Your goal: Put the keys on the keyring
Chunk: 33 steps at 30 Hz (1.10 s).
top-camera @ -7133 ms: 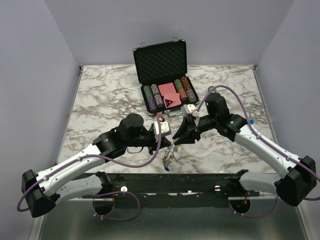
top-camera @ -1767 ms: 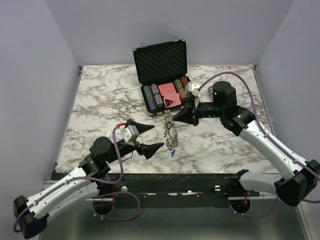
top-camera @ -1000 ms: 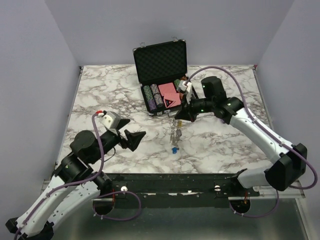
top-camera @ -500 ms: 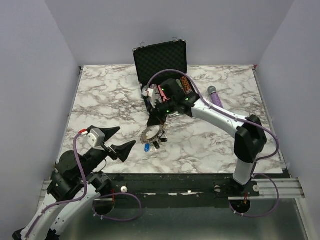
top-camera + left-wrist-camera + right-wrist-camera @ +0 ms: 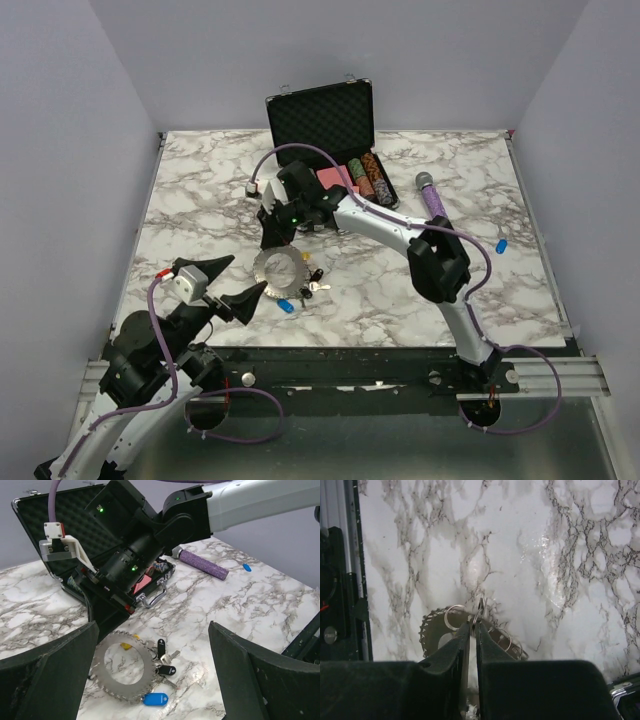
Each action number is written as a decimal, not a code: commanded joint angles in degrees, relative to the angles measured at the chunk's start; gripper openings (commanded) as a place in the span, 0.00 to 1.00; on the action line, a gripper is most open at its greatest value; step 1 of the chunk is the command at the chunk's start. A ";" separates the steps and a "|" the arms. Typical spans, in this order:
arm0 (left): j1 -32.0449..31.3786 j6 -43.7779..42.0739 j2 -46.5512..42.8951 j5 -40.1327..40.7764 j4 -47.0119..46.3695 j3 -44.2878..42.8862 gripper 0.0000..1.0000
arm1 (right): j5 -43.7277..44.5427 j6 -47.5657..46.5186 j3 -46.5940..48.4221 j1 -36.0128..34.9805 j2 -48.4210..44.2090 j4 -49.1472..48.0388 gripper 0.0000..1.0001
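One toothed keyring [image 5: 131, 690] down there, and right beside it I count five keys [image 5: 161, 645]: two with black heads, one blue, one yellow, one silver. One open case [image 5: 322, 120], one purple microphone [image 5: 430, 200], and one lone little blue bit [image 5: 500, 243] out on its own.

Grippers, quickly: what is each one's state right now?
Left gripper: open, empty.
Right gripper: nearly closed at the keyring's rim, still holding it.

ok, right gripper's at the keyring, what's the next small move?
Probably lower the keyring to the table, then open the right gripper fully and lift straight up: the keyring still hangs tilted from it, only a thin loop sits at its tips, and the keys lie beside it.
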<state>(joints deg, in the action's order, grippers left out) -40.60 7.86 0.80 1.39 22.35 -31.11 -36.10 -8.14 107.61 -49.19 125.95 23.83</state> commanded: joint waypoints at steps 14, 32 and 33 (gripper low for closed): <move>2.10 6.90 8.94 1.78 -0.90 -1.57 0.99 | 9.45 -11.36 -1.77 2.51 -18.78 7.09 0.91; 3.33 14.99 20.56 2.48 9.99 -24.26 0.99 | 13.93 14.46 -32.72 40.39 -70.12 3.58 1.00; 3.33 15.26 20.12 2.57 10.69 -24.52 0.99 | 15.25 15.60 -33.51 41.01 -72.49 4.20 1.00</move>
<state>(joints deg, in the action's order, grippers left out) -37.56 21.06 22.81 3.99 26.98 -53.93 -28.99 -0.23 76.66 -11.33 60.27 25.80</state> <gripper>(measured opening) 0.988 0.997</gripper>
